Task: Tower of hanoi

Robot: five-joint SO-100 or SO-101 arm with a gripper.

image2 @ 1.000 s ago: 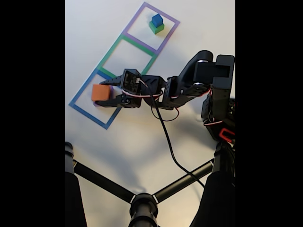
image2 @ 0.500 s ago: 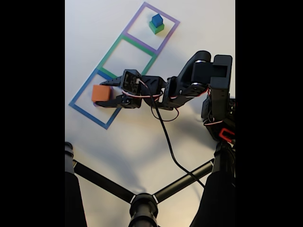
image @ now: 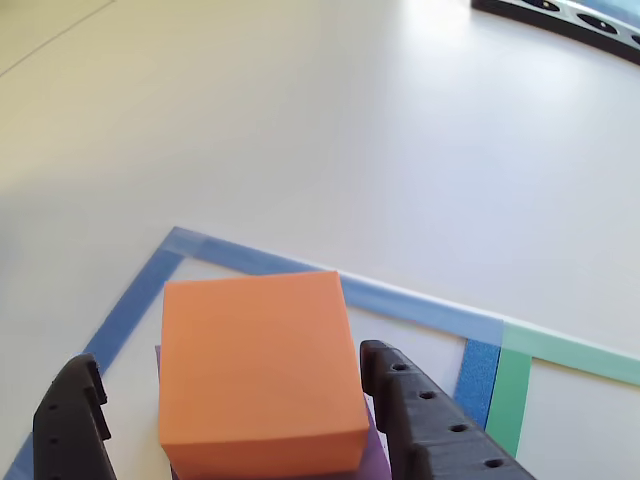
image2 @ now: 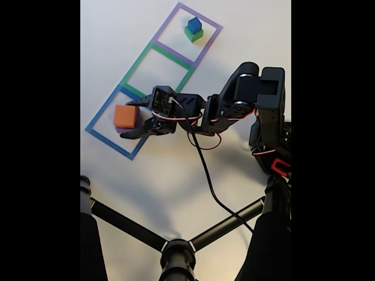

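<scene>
The orange block (image: 255, 370) rests on the purple slab (image: 376, 455), of which just a thin edge shows beneath it, inside the blue tape square. My gripper (image: 228, 358) is open, with one black finger on each side of the orange block and a gap at the left finger (image: 72, 425). In the fixed view the gripper (image2: 129, 118) straddles the orange block (image2: 124, 116), its lower finger swung away from it. Far off, the blue cube (image2: 194, 24) sits on top of the green cube (image2: 194, 36) inside the purple tape square.
Three tape squares run in a diagonal row: blue (image2: 101, 132), green (image2: 138, 63), purple (image2: 176, 10); the green one holds nothing. The arm's base (image2: 272, 140) stands at the right with a black cable trailing down. Black tripod legs (image2: 176, 252) cross the bottom.
The gripper has opened: its lower finger swung away from the orange block, which stays in place in the blue square. The arm has barely shifted.
</scene>
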